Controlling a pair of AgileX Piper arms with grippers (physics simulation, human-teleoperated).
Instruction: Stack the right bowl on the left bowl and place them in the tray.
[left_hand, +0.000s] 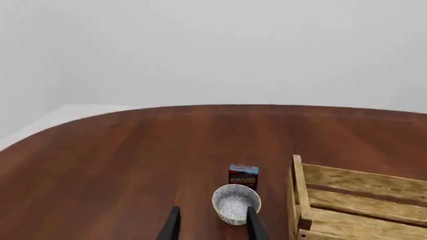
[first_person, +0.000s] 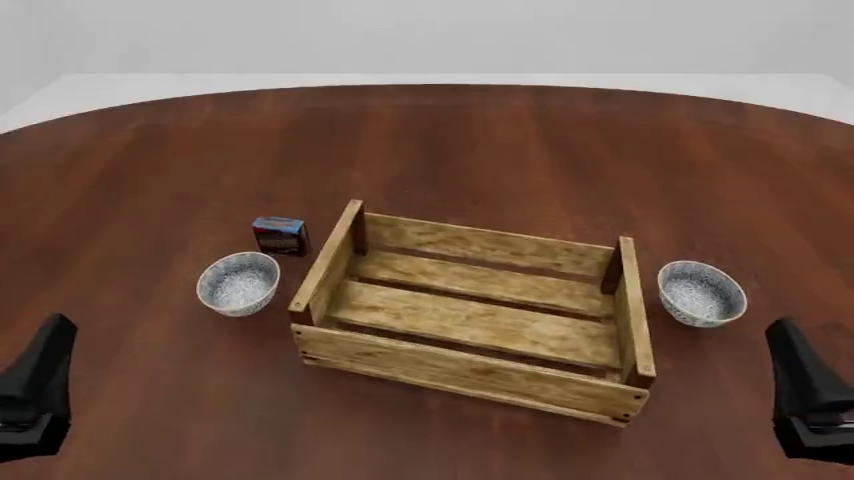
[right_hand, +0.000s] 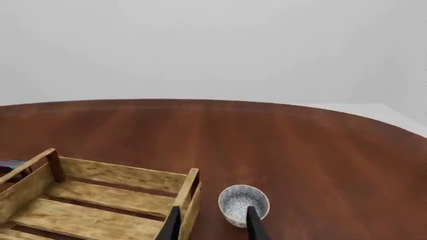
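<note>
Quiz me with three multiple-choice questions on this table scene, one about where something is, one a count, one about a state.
1. In the front view, where is the small blue-and-red box?
A. inside the crate
B. beyond the left speckled bowl, left of the light-brown wooden slatted crate
C. beside the right speckled bowl

2. How many bowls are there?
A. one
B. two
C. three

3. What state are the bowls in?
A. stacked
B. in the crate
C. apart on the round brown table

Answers: 1 B, the box sits off the crate's left end; 2 B, one bowl at each end; 3 C, the crate holds nothing.
</note>
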